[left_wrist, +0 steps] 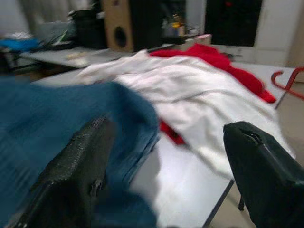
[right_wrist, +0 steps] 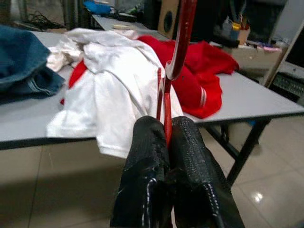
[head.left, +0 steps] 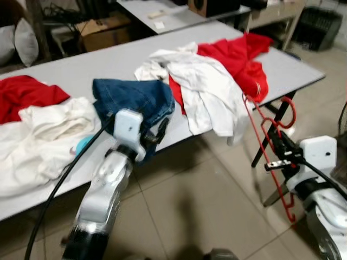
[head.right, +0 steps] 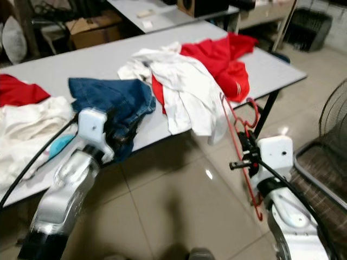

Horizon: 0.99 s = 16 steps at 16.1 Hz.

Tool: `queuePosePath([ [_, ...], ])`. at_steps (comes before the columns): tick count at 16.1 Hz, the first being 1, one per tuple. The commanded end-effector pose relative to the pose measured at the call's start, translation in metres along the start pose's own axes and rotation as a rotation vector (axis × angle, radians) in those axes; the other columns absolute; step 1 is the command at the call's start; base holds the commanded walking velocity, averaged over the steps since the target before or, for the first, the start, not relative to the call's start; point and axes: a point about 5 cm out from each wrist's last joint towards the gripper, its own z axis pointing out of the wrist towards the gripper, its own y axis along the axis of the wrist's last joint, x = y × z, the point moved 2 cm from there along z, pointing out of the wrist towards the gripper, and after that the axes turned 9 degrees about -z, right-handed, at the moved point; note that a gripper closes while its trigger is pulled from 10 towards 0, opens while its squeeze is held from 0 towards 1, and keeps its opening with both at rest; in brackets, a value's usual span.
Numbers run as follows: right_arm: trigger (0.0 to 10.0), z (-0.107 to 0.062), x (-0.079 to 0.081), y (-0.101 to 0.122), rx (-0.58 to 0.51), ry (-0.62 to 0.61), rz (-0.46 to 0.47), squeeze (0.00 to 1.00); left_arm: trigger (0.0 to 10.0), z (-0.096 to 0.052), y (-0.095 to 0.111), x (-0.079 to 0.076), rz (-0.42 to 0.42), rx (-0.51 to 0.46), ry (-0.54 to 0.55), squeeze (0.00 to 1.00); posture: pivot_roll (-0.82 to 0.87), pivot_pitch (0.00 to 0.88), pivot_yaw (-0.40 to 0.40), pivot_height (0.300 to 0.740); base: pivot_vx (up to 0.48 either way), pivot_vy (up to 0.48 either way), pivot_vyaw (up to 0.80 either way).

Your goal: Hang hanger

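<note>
A red wire hanger hangs from my right gripper in front of the right end of the grey table, its hook up by the table edge. My right gripper is shut on its neck, just below the hook; the right wrist view shows both fingers pressed together around the red hanger. My left gripper is open at the table's front edge, right against a heap of blue jeans. In the left wrist view its fingers stand wide apart with nothing between them.
A white garment and a red one drape over the table's right half. White cloth and red cloth lie at the left. A fan and a low tray stand on the floor at the right.
</note>
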Motion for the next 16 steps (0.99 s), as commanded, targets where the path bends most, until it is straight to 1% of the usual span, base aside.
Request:
queuePosePath([
  [1, 10.0, 0.004, 0.006, 0.002, -0.039, 0.021, 0.02, 0.0, 10.0, -0.005, 0.006, 0.007, 0.018, -0.027, 0.035, 0.24, -0.14, 0.0, -0.005, 0.74, 0.386, 0.0, 0.0],
  [2, 10.0, 0.007, 0.009, 0.002, -0.05, 0.024, 0.021, 0.0, 10.0, -0.011, 0.004, 0.01, 0.015, -0.033, 0.052, 0.23, -0.14, 0.0, -0.002, 0.74, 0.398, 0.0, 0.0],
  [4, 10.0, 0.008, 0.007, 0.001, -0.063, 0.015, 0.016, 0.0, 10.0, -0.016, 0.0, 0.01, 0.016, -0.028, 0.062, 0.23, -0.14, 0.0, 0.009, 0.74, 0.398, 0.0, 0.0],
  [5, 10.0, 0.003, 0.001, 0.005, -0.072, 0.002, 0.015, 0.0, 10.0, -0.017, -0.001, 0.008, 0.006, -0.032, 0.059, 0.24, -0.17, 0.0, 0.025, 0.74, 0.398, 0.0, 0.0],
  [6, 10.0, 0.003, 0.001, 0.005, -0.072, 0.002, 0.015, 0.0, 10.0, -0.017, -0.001, 0.008, 0.006, -0.032, 0.059, 0.24, -0.17, 0.0, 0.025, 0.74, 0.398, 0.0, 0.0],
  [7, 10.0, -0.001, 0.002, 0.007, -0.081, 0.009, 0.007, 0.0, 10.0, -0.015, 0.002, 0.012, -0.007, -0.054, 0.071, 0.24, -0.18, 0.0, 0.034, 0.74, 0.394, 0.0, 0.0],
  [8, 10.0, -0.004, 0.005, 0.006, -0.078, 0.042, -0.029, 0.0, 10.0, -0.011, 0.007, 0.017, -0.003, -0.092, 0.1, 0.24, -0.18, 0.0, 0.032, 0.74, 0.401, 0.0, 0.0],
  [10, 10.0, -0.005, 0.007, 0.005, -0.08, 0.056, -0.05, 0.0, 10.0, -0.011, 0.009, 0.019, -0.01, -0.104, 0.118, 0.24, -0.18, 0.0, 0.038, 0.74, 0.409, 0.0, 0.8],
  [11, 10.0, -0.005, 0.009, 0.009, -0.11, 0.048, -0.029, 0.0, 10.0, -0.013, 0.012, 0.021, -0.025, -0.121, 0.131, 0.24, -0.19, 0.0, 0.042, 0.74, 0.42, 0.0, 0.0],
  [12, 10.0, -0.005, 0.009, 0.009, -0.11, 0.048, -0.029, 0.0, 10.0, -0.013, 0.012, 0.021, -0.025, -0.121, 0.131, 0.24, -0.19, 0.0, 0.042, 0.74, 0.42, 0.0, 0.0],
  [13, 10.0, -0.004, 0.008, 0.012, -0.127, 0.023, -0.005, 0.0, 10.0, -0.015, 0.015, 0.019, -0.044, -0.144, 0.1, 0.22, -0.18, 0.0, 0.036, 0.74, 0.0, 0.0, 0.0],
  [14, 10.0, -0.003, 0.009, 0.013, -0.13, 0.018, 0.001, 0.0, 10.0, -0.016, 0.016, 0.016, -0.069, -0.156, 0.075, 0.31, -0.18, 0.0, 0.033, 0.74, 0.0, 0.0, 0.0],
  [15, 10.0, -0.002, 0.011, 0.014, -0.138, 0.028, -0.002, 0.0, 10.0, -0.017, 0.019, 0.014, -0.081, -0.175, 0.032, 1.0, -0.17, 0.0, 0.026, 0.74, 0.0, 0.0, 0.0],
  [16, 10.0, 0.0, 0.011, 0.014, -0.141, 0.033, -0.003, 0.0, 10.0, -0.017, 0.021, 0.015, -0.079, -0.181, 0.023, 1.0, -0.16, 0.0, 0.02, 0.74, 0.0, 0.0, 0.0],
])
